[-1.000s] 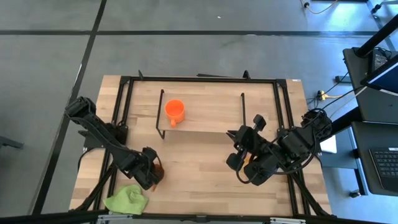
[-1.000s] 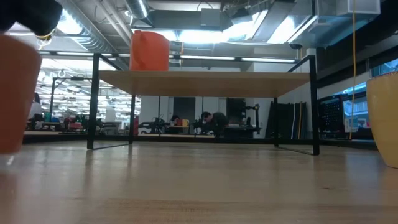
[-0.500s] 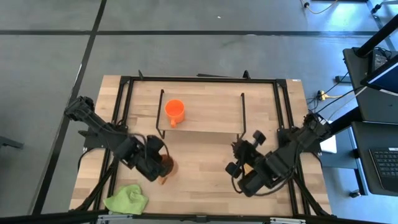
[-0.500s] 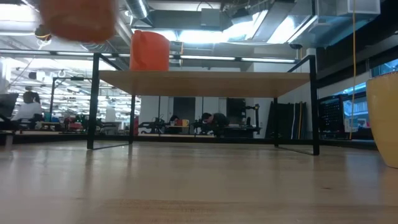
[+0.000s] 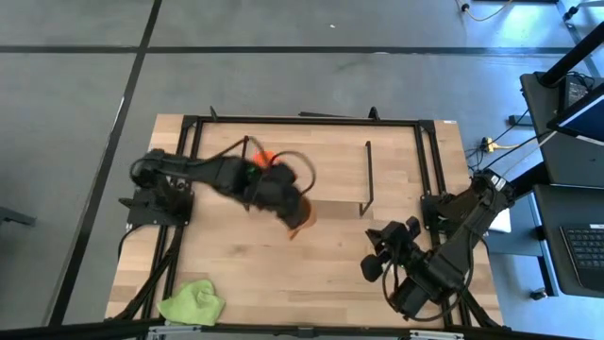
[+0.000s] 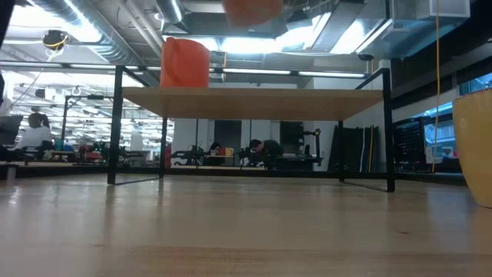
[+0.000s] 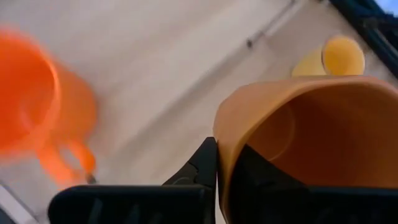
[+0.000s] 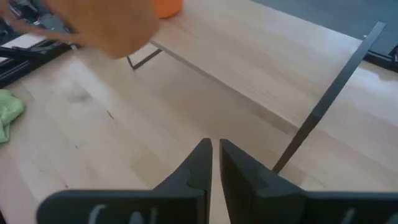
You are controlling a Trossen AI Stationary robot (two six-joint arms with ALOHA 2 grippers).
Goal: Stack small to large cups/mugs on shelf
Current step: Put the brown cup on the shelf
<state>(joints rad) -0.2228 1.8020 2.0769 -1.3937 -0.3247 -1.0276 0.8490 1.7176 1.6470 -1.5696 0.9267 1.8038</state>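
High view puts our left gripper (image 5: pixel 288 203) over the shelf (image 5: pixel 330 170), fingers clamped on the brown mug (image 5: pixel 300 213) beside the orange mug (image 5: pixel 265 158); our right gripper (image 8: pixel 214 163) waits over the bench (image 5: pixel 283 274), fingers nearly closed, empty

Left arm: swinging across toward mid-table.
Left gripper (image 5: pixel 286 201): being kept clamped on the brown mug (image 7: pixel 311 149).
Right gripper (image 8: pixel 214 163): being held nearly closed, at the near right.
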